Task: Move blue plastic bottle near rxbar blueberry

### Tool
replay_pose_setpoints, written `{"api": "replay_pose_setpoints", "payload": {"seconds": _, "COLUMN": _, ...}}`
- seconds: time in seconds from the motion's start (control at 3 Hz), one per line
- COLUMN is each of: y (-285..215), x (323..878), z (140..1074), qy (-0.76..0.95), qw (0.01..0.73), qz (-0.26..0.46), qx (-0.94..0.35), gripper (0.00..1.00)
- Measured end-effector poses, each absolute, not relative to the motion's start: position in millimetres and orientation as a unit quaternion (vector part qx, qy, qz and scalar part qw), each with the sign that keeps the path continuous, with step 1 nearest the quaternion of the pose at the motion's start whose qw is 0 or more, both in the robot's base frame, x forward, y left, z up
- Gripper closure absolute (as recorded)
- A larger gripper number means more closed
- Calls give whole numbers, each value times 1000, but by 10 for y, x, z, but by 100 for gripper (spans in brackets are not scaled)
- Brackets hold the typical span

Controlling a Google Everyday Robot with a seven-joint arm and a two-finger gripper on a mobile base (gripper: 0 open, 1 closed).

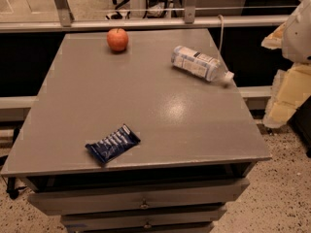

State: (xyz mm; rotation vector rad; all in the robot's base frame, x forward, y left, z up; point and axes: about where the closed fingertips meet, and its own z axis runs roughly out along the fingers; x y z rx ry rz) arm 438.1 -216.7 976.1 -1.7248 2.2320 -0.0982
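Single camera view looking down on a grey tabletop.

The bottle lies on its side at the far right of the tabletop, close to the right edge. Its long axis runs from far-left to near-right, and the white cap points towards that edge.

The bar lies flat near the front edge, left of centre and well apart from the bottle. It is turned at a slant to the edge. An apple stands at the far side, left of the bottle, and plays no part in the task.

The tool appears to be the pale white-and-yellow form at the right margin. It is off the tabletop and beside its right edge. It is released, and it holds nothing that can be seen.

The bottle therefore lies to the left of the tool and slightly farther back, cap end nearest. A grasp across the body, square to the long axis, looks the likely approach. The carry would then run diagonally forward and left to the bar.

The surface is smooth with a dull sheen, so a lying bottle could roll if nudged. Drawers sit below the tabletop, a speckled floor lies to the right, and a rail runs behind.
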Motion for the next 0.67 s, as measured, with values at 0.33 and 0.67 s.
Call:
{"api": "replay_pose_setpoints", "payload": {"seconds": 0.33, "y": -2167, "x": 4381, "z": 9761, "qy": 781, "qw": 159, "qz": -34, "qx": -603, "gripper": 0}}
{"api": "replay_pose_setpoints", "payload": {"seconds": 0.67, "y": -2172, "x": 4437, "z": 9764, "qy": 779, "qw": 167, "qz": -41, "qx": -602, "gripper": 0}}
